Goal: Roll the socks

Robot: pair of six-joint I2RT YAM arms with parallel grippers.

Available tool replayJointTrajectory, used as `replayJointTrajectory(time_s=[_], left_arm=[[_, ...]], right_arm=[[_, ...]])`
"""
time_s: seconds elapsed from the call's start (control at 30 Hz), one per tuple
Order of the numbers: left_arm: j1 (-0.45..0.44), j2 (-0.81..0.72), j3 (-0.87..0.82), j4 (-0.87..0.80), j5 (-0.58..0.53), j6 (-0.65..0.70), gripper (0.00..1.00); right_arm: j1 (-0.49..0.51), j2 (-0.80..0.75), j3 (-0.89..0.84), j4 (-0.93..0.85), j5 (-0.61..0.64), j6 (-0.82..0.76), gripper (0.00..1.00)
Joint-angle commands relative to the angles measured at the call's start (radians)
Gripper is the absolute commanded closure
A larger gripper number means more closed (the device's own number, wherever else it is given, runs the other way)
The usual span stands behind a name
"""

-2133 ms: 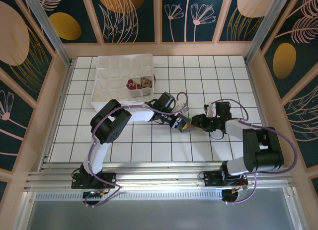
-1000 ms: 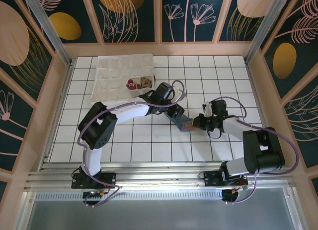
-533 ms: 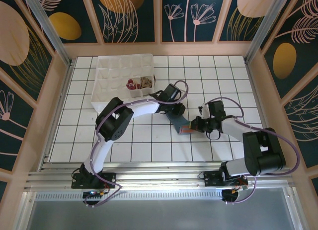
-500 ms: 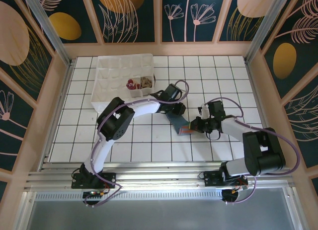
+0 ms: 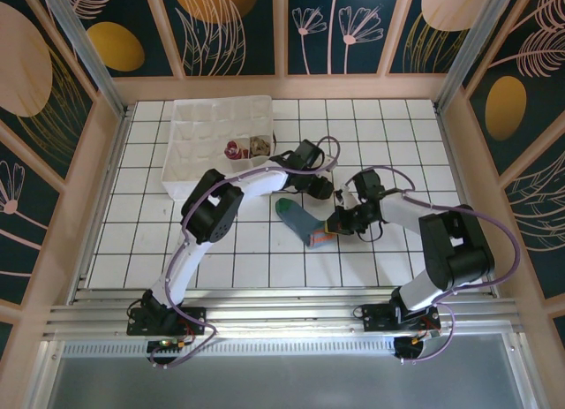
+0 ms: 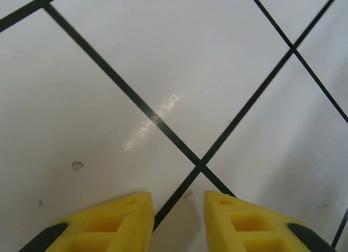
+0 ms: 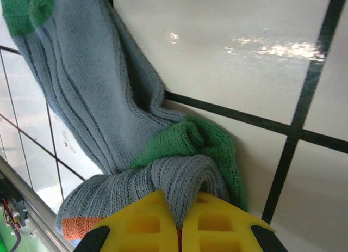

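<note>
One blue-grey sock (image 7: 92, 88) pinched in right fingers (image 7: 136, 225) | left fingers (image 6: 109, 225) narrowly parted above tiled table (image 6: 228, 61)

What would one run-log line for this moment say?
right end effector: shut on blue-grey sock | left end effector: open, empty

Left arm (image 5: 259, 185) and right arm (image 5: 404, 211): I see white links, black joints, looping lilac cables (image 5: 333, 148), yellow pocketed fingers (image 6: 111, 226).
</note>
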Motion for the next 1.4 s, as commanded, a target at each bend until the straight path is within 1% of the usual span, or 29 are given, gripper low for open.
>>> replayJointTrajectory(time_s=[0.0,0.13,0.27,0.33,0.4,0.47,0.6,0.7,0.8,1.0,1.07,1.13,1.17,1.23,1.3,1.33,1.37], left_arm=[[-0.001,-0.096,-0.079,0.097,-0.068,0.122,0.65],[-0.001,-0.305,-0.275,0.241,-0.136,0.202,0.64],[-0.007,-0.502,-0.566,0.437,-0.183,0.235,0.62],[-0.032,-0.594,-0.701,0.514,-0.222,0.263,0.58],[-0.075,-0.656,-0.78,0.537,-0.255,0.3,0.54],[-0.124,-0.697,-0.816,0.522,-0.284,0.317,0.53],[-0.199,-0.7,-0.864,0.518,-0.296,0.296,0.5],[-0.23,-0.65,-0.869,0.521,-0.279,0.283,0.5],[-0.249,-0.609,-0.86,0.529,-0.248,0.264,0.5],[-0.258,-0.549,-0.847,0.526,-0.268,0.261,0.5],[-0.257,-0.525,-0.839,0.528,-0.256,0.265,0.51],[-0.258,-0.494,-0.837,0.515,-0.24,0.267,0.56],[-0.257,-0.483,-0.804,0.508,-0.231,0.266,0.61],[-0.258,-0.47,-0.797,0.506,-0.215,0.266,0.73],[-0.258,-0.464,-0.801,0.505,-0.197,0.266,0.89],[-0.257,-0.462,-0.804,0.501,-0.191,0.266,0.98],[-0.258,-0.463,-0.811,0.503,-0.188,0.268,1.0]], right_arm=[[0.005,0.012,-0.001,-0.055,0.137,0.053,1.0],[0.013,0.003,-0.004,-0.033,0.159,0.081,1.0],[0.02,0.007,-0.01,-0.024,0.163,0.087,1.0],[0.022,0.008,-0.015,-0.021,0.163,0.088,1.0],[0.024,0.008,-0.019,-0.017,0.164,0.091,1.0],[0.025,0.006,-0.025,-0.012,0.164,0.098,1.0],[0.027,0.01,-0.029,-0.003,0.161,0.109,1.0],[0.032,0.014,-0.028,0.002,0.16,0.113,1.0],[0.034,0.015,-0.03,-0.001,0.16,0.113,1.0],[0.034,0.006,-0.038,-0.002,0.163,0.113,1.0],[0.033,0.006,-0.037,-0.004,0.163,0.113,1.0],[0.034,0.006,-0.037,-0.007,0.163,0.112,1.0],[0.033,0.005,-0.037,-0.01,0.163,0.11,1.0],[0.034,0.0,-0.037,-0.015,0.165,0.108,1.0],[0.033,-0.014,-0.037,-0.018,0.163,0.107,1.0],[0.028,-0.023,-0.032,-0.023,0.161,0.105,0.93],[0.021,-0.032,-0.025,-0.032,0.159,0.104,0.86]])
